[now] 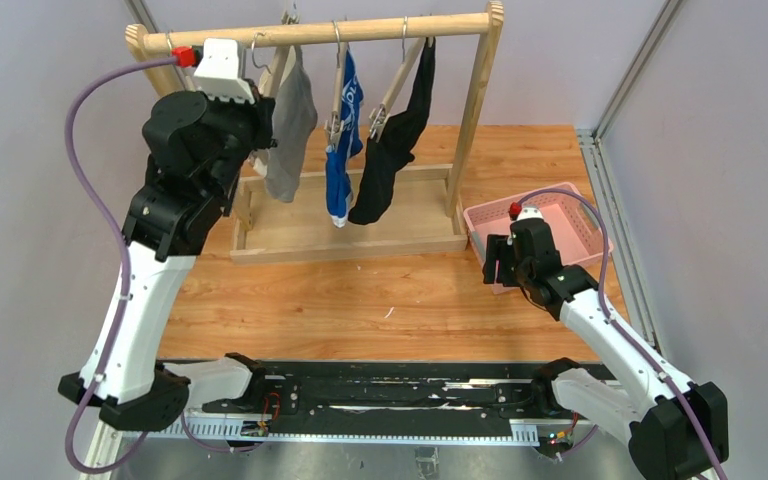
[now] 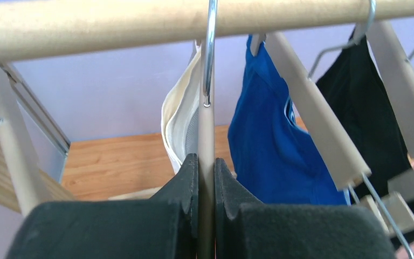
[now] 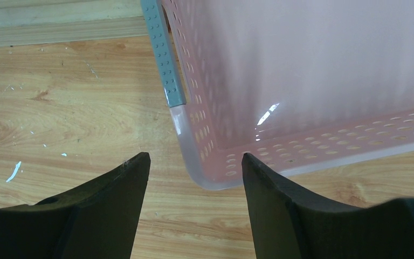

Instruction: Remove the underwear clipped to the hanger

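While the left gripper (image 2: 206,164) pinches the wooden hanger (image 2: 206,129) of the grey-beige brief (image 1: 290,130), all three hang clipped on the far rack (image 1: 380,31): blue brief (image 1: 341,160) middle, black brief (image 1: 392,150) right. Jaws spread, the right gripper (image 3: 195,172) hovers over the near-left corner of the pink basket (image 3: 323,145).

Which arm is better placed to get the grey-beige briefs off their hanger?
Left. The left claw is up at the rack, shut on the wooden hanger beside the grey-beige briefs. The right claw hangs open by the pink basket, low over the table, far from the rack.
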`<state>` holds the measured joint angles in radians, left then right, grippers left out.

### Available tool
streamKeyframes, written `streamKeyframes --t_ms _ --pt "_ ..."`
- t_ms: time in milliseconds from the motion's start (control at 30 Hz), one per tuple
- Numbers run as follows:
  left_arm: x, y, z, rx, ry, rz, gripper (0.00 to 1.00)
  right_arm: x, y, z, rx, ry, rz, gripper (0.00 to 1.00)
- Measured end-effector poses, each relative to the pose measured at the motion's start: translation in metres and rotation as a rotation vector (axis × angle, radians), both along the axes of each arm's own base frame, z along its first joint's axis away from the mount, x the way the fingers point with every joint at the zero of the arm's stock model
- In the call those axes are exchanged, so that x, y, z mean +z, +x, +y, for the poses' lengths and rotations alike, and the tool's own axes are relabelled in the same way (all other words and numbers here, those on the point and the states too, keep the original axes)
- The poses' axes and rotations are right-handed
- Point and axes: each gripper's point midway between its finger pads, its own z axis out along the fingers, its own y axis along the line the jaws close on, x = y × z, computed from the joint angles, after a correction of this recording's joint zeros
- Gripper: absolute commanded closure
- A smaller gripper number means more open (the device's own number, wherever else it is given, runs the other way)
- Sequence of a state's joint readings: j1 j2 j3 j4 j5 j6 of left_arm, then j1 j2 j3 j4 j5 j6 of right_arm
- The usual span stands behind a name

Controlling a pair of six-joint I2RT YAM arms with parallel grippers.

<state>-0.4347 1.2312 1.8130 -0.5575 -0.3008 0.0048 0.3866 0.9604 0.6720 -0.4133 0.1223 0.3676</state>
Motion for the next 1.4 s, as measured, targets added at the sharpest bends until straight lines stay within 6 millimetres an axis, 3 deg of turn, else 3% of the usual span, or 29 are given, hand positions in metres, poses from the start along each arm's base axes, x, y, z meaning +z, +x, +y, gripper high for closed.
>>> streamKeyframes --t_ms 233,367,733,833,1033,1200,1400 --pt "-0.019 -0.029 0.003 -0.057 0.005 0.021 1.0 0.002 0.003 0.002 0.002 0.009 -0.014 0.35" --pt "-0.042 -0.037 0.001 -0.083 0.027 0.082 1.0 0.001 0.004 0.003 0.006 0.01 -0.01 0.35" --pt "-0.187 -0.09 0.014 -0.12 0.089 0.395 1.0 -0.01 0.009 0.013 0.034 0.026 0.02 0.34" --pt "-0.226 -0.105 0.007 -0.18 0.091 0.499 1.0 -0.008 0.012 0.023 0.073 0.061 0.014 0.33" --pt "-0.277 -0.131 -0.022 -0.37 0.062 0.655 1.0 0.011 0.017 0.053 0.2 0.18 -0.045 0.3" --pt "-0.277 -0.157 -0.046 -0.556 0.015 0.688 1.0 0.036 0.014 0.083 0.359 0.291 -0.11 0.27" --pt "-0.26 -0.183 -0.072 -0.785 -0.028 0.65 1.0 0.093 -0.008 0.13 0.693 0.478 -0.218 0.27"
